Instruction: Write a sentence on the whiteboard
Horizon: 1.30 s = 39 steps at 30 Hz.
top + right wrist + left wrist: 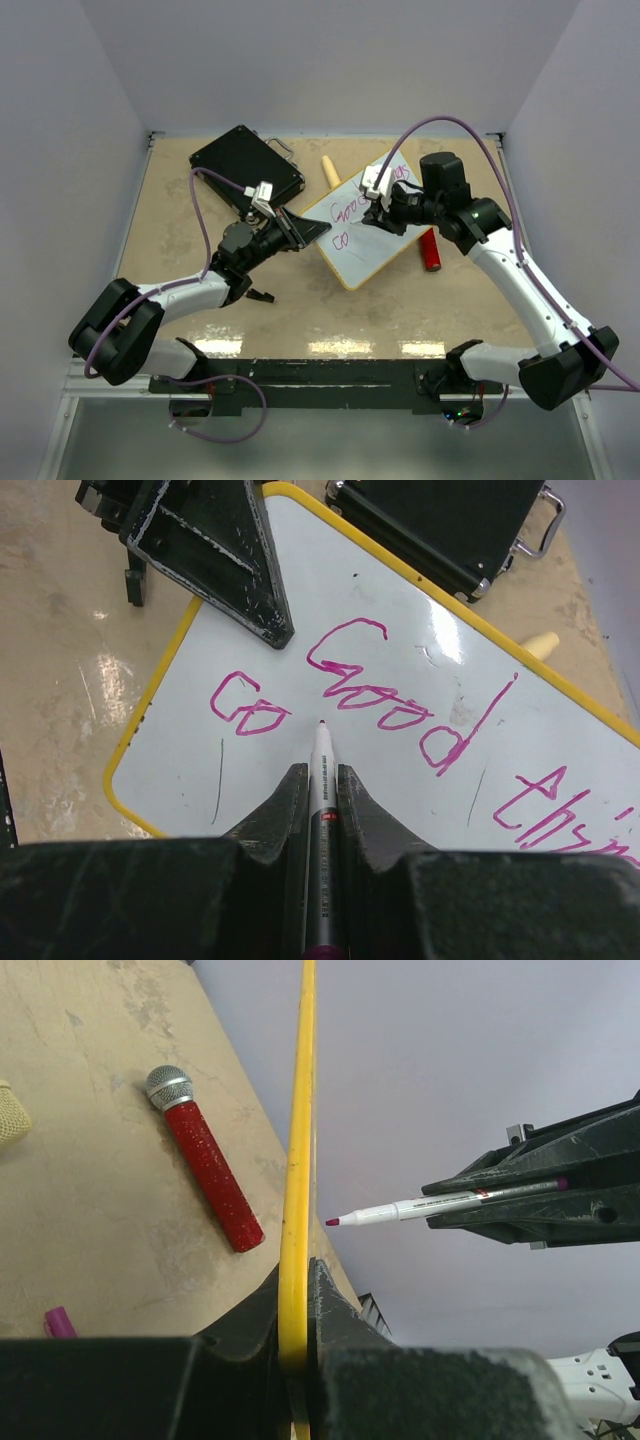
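Left arm: raised, stretched forward and inward from its base. The left end effector [300, 228] is closed on the left end of the whiteboard [365, 245].

Right arm: runs from its base at the near right forward and inward, with the wrist turned left. The right end effector [375, 212] is over the board's far half, closed on a marker [322, 810] whose tip points at the white face.

The whiteboard is held above mid-tabletop [450, 320], turned diagonally. A black case [247, 165] is at far left, a red microphone [430, 250] just beside the right edge and a pale cylinder [330, 170] beyond. The board does not lie on the tabletop.

Right wrist view only: the sentence [390, 695] is legible in magenta. Line 1 reads "Good thin…" and runs out of frame; line 2 reads "Co". The marker tip is just below "Good", right of "Co". Contact with the surface is unclear.

Left wrist view only: the board is seen edge-on, its yellow frame pinched between the 2 fingers [345, 1305]. The microphone's silver head shows, and a magenta cap [58, 1322] lies on the tabletop.
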Tool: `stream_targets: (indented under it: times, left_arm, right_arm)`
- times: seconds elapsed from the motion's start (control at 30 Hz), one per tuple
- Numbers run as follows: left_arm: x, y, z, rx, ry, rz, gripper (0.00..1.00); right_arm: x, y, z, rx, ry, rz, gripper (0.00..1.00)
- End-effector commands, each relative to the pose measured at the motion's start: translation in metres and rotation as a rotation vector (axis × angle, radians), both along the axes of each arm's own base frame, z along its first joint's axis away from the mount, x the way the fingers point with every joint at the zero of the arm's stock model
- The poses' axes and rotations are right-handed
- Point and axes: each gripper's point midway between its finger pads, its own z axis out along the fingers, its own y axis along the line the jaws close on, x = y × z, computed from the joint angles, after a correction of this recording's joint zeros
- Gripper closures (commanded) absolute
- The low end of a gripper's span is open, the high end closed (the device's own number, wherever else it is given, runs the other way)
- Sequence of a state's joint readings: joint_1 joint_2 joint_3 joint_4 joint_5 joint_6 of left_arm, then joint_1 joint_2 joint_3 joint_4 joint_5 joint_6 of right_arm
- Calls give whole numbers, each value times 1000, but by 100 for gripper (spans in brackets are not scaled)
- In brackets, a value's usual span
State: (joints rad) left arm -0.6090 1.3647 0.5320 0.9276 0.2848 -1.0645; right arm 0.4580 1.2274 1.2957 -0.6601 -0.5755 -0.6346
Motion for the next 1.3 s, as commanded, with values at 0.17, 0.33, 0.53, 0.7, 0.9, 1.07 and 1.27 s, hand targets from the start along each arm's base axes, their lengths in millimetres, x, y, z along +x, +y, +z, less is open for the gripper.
stream_targets:
  times: [0.17,0.33,0.53,0.7,0.9,1.07,1.27]
  left_arm:
    - [-11,7,71,-163,-190,-13,100]
    - [-9,7,72,-164,-193,-11,100]
    - [-9,9,72,-165,-194,-10,100]
    - [-8,10,72,-166,-193,-7,100]
    - [-9,9,71,-169,-190,-15,100]
    - [-10,8,70,-170,-186,-22,100]
    - [-11,8,69,-168,-188,-26,100]
  right_arm:
    - [-2,7,-5,15,19,33,100]
    - [-9,5,-15,-4,44,56,100]
    - [-17,3,-27,-29,79,81,100]
    - [-20,2,-29,-38,86,92,100]
    - [-4,5,-14,-14,40,43,100]
    - [11,10,1,19,6,1,100]
    - [21,5,2,22,-9,-64,100]
